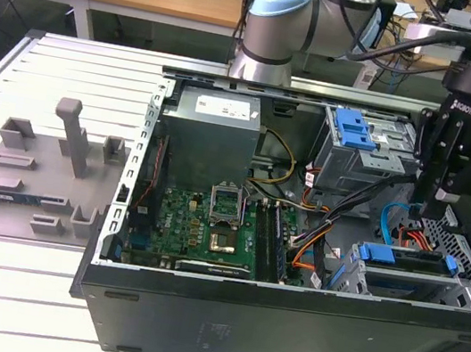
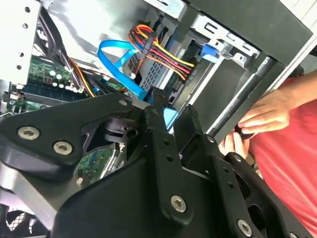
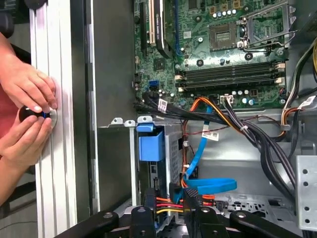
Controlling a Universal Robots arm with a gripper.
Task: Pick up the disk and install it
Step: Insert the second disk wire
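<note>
The disk (image 1: pixel 405 279) stands on edge in the lower drive bay at the near end of the open computer case, on the exterior view's right. Its blue carrier bracket (image 1: pixel 407 257) runs along its top edge and shows in the first wrist view as a blue tab (image 3: pixel 151 146). A blue data cable (image 3: pixel 210 184) and red-yellow power wires (image 2: pixel 163 54) run to the bay. My gripper (image 1: pixel 434 209) hangs just above the bay. Its black fingers (image 2: pixel 159 130) stand apart with nothing between them, also seen in the first wrist view (image 3: pixel 171 217).
The case (image 1: pixel 284 320) holds a green motherboard (image 1: pixel 209 226), a grey power-supply box (image 1: pixel 211 131) and an upper bay with a blue latch (image 1: pixel 355 128). A person's hands (image 3: pixel 27 116) hold a small black object on the slatted table beside the case. A grey fixture plate (image 1: pixel 36 179) lies at the exterior view's left.
</note>
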